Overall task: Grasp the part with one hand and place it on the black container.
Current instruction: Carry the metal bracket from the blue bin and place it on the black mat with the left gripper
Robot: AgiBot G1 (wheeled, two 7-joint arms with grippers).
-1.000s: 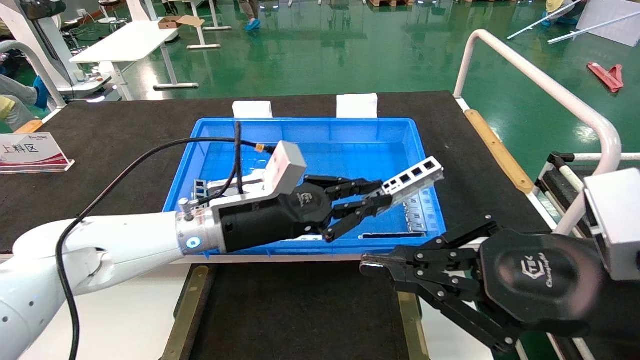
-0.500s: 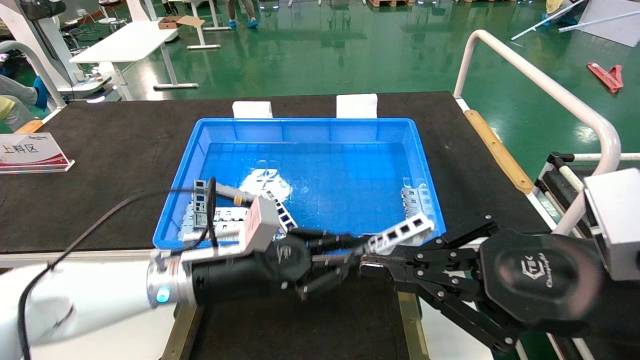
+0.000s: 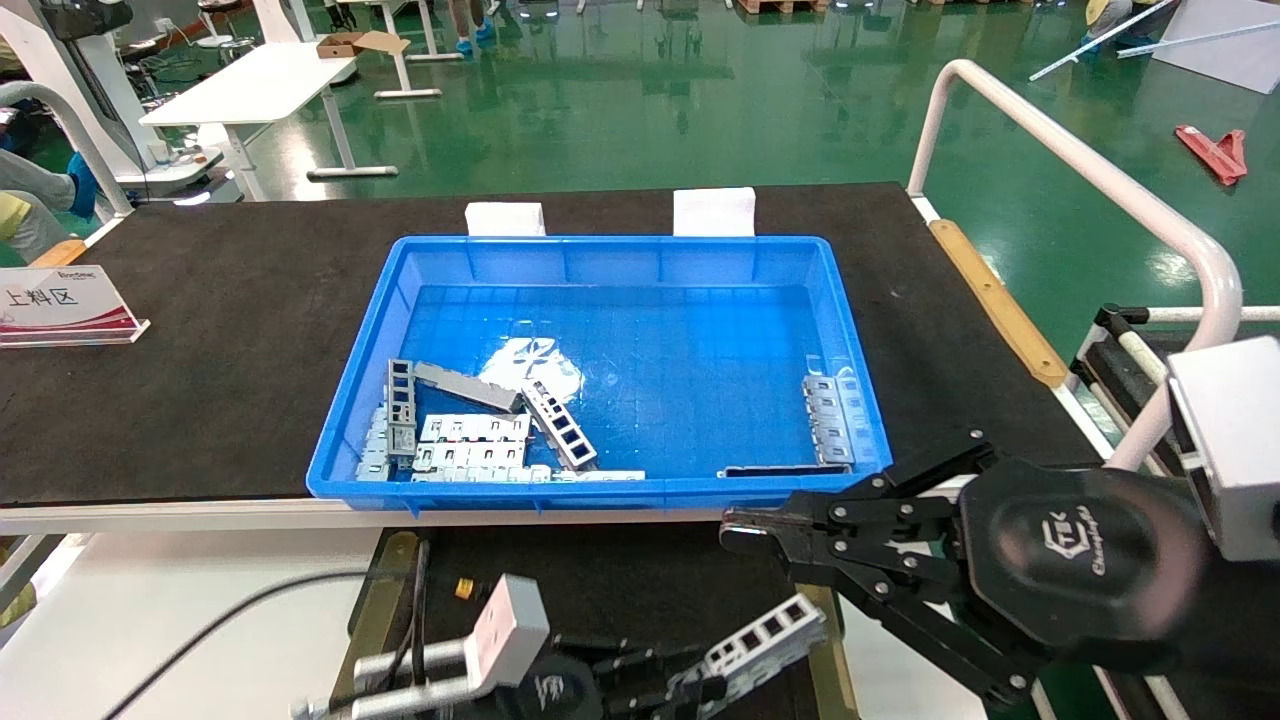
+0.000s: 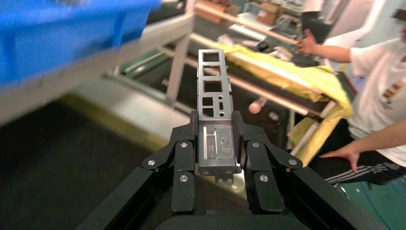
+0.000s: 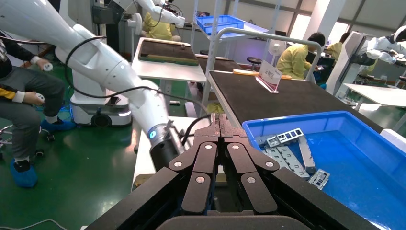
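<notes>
My left gripper (image 3: 692, 686) is at the near edge of the head view, shut on the part (image 3: 765, 638), a silver-grey ladder-like bar. It holds the part low over the near right area of the black container (image 3: 610, 585); contact cannot be judged. In the left wrist view the part (image 4: 213, 88) sticks out forward between the fingers (image 4: 184, 160) of the left gripper (image 4: 216, 132). The container's dark surface (image 4: 43, 163) lies below. My right gripper (image 3: 735, 530) is shut and empty, parked at the right over the container's far right corner. It also shows in the right wrist view (image 5: 219, 125).
A blue bin (image 3: 850, 330) stands beyond the container with several more metal parts (image 3: 470, 440) at its near left and near right (image 3: 830, 420). A brownish-gold strip (image 3: 372, 620) edges the container. A white rail (image 3: 1080, 170) runs along the right. A sign (image 3: 60, 305) stands far left.
My left gripper carried the part out of the space over the blue bin, back toward me and down over the black container. The right arm has not moved.
</notes>
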